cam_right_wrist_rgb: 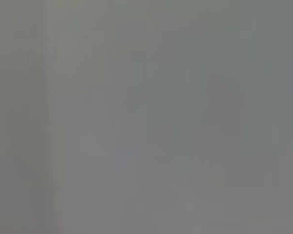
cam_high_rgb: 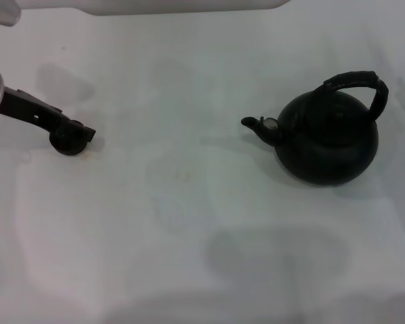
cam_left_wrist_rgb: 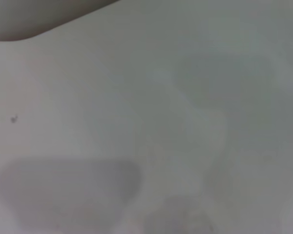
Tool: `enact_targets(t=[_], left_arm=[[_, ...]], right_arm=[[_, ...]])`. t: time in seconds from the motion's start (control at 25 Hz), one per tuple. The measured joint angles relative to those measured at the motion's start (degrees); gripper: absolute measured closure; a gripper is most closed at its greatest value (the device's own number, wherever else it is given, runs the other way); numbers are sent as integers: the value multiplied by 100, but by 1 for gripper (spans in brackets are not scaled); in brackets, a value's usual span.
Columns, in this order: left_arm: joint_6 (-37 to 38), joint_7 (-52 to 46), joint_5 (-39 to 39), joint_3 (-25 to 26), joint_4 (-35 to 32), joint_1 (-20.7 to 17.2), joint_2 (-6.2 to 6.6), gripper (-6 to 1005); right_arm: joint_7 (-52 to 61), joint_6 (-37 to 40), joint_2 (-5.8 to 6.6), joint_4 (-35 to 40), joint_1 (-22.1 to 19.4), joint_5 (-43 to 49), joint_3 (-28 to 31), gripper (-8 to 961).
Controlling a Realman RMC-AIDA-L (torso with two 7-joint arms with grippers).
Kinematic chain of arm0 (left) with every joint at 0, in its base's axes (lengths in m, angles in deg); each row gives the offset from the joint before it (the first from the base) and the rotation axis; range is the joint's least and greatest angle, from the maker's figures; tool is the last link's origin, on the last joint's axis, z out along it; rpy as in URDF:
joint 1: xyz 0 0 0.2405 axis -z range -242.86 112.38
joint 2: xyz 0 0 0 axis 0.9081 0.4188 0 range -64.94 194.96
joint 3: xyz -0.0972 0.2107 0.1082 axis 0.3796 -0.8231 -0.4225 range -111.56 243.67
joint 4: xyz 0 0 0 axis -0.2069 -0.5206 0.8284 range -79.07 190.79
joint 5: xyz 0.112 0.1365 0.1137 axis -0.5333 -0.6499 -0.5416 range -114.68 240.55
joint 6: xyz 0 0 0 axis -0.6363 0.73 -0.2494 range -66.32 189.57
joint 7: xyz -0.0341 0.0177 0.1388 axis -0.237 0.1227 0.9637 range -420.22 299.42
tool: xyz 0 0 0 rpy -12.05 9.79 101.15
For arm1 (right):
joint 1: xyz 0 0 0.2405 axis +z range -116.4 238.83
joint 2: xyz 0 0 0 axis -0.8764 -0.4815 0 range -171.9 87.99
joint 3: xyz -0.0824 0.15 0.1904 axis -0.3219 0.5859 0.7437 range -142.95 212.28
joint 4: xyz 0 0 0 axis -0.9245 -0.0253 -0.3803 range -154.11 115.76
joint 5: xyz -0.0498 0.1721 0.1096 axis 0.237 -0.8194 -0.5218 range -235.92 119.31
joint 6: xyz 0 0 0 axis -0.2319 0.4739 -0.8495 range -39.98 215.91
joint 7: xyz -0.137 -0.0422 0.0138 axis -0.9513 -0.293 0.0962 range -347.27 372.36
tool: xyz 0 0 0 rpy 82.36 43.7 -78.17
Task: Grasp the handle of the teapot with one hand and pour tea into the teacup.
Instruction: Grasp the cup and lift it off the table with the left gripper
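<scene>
While the nearest stretch of the white table [cam_high_rgb: 189, 270] carries only a soft grey shadow, the two pieces of the tea set sit farther back, well apart from each other at about the same depth. To the robot's right stands the teapot [cam_high_rgb: 327, 138], upright on the table, a round matte black vessel with a bulbous body. Its short spout [cam_high_rgb: 255, 125] points toward the robot's left, across the bare middle of the table. The handle [cam_high_rgb: 364, 84], a thick black arch with a wrapped look, rises over the pot's top and leans toward the far right side; nothing touches it.

To the robot's left, the left gripper [cam_high_rgb: 81, 133] reaches in low from the table's left edge on a dark, slanted arm, its tip down at the surface. It meets the teacup [cam_high_rgb: 66, 143], a tiny round dark cup that rests on the table right at the gripper's end. The two dark shapes merge, so whether the gripper is spread, pressed together or pinching the cup cannot be told.

From the left wrist camera, only pale tabletop with faint shadows and a small dark speck [cam_left_wrist_rgb: 13, 118] can be made out. The right gripper is out of the head camera's sight, and its wrist camera shows nothing but a flat grey surface. Beyond the tea set, the table runs on to its far edge [cam_high_rgb: 189, 9].
</scene>
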Motion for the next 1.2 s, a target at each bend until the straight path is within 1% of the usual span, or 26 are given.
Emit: enact_targets(t=[0.32,0.56,0.96,1.2], left_arm=[[-17,4,-75,1,61,2,-36,113],[-35,-39,-378,8,73,49,-154,113],[-43,-76,-485,-47,72,65,-170,119],[43,-76,-612,-53,46,139,-199,170]], right_arm=[[-3,0,-3,0,4,-20,0,101],[3,-5,-7,2,4,-93,0,102],[5,-5,-8,2,-2,-93,0,105],[4,-5,-9,2,1,-93,0,106]])
